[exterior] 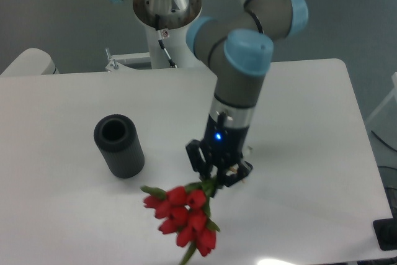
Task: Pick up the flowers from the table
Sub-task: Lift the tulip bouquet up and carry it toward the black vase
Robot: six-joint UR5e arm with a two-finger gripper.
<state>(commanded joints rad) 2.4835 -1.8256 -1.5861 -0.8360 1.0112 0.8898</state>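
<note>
Now the gripper (217, 175) is pinched on the stems of the flowers (183, 216), which appear lifted off the table (310, 128), their long axis running down and toward the camera so the red heads hang below the hand.

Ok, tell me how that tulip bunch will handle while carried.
The tulip bunch probably droops: its red heads hang below the gripper. It is likely light, held by thin stems. The blooms look fragile, so squeezing or bumping could bruise them.
</note>
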